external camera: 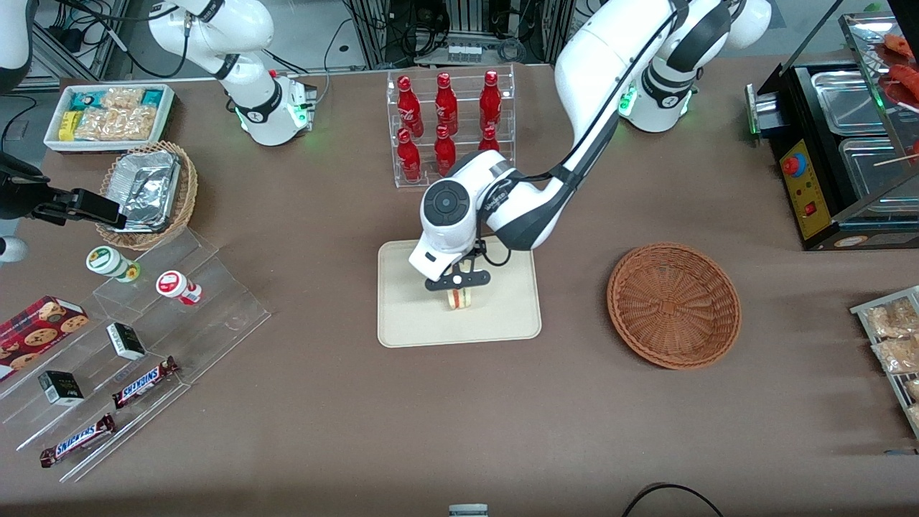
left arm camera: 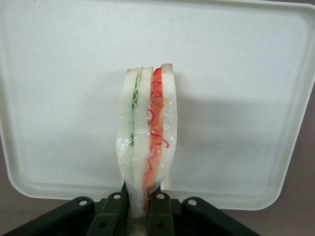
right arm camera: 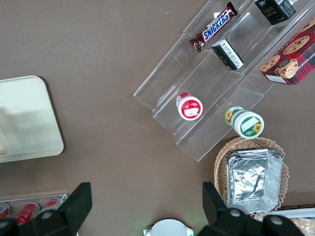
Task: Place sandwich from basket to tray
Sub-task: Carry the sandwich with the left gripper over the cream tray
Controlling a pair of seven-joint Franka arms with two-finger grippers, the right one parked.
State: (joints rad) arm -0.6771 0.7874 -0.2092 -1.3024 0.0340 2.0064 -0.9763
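Front view shows the whole table: the gripper (external camera: 457, 281) hangs over the middle of the tray (external camera: 402, 316), with the sandwich (external camera: 459, 299) just beneath it, over the tray's surface. Whether the wedge touches the tray cannot be told from here. The basket (external camera: 673, 304) lies on the brown table (external camera: 459, 424) well apart from the tray, toward the working arm's end, with nothing in it. A clear rack of red bottles (external camera: 449, 126) stands farther from the camera than the tray.

Left wrist view gives what the front camera cannot: the fingers (left arm camera: 114, 211) are pinched on the sandwich's (left arm camera: 146, 130) narrow end, and the wedge stands out from them over the pale tray (left arm camera: 59, 98). Three pale bread slices show edge-on, a thin green layer between one pair and a thicker red layer between the other, all under glossy clear wrap. Its shadow falls on the tray beside it.

Right wrist view shows a corner of the tray (right arm camera: 24, 118) and a clear stepped stand (right arm camera: 216, 88) holding snacks; the working gripper and the empty basket are out of its sight.
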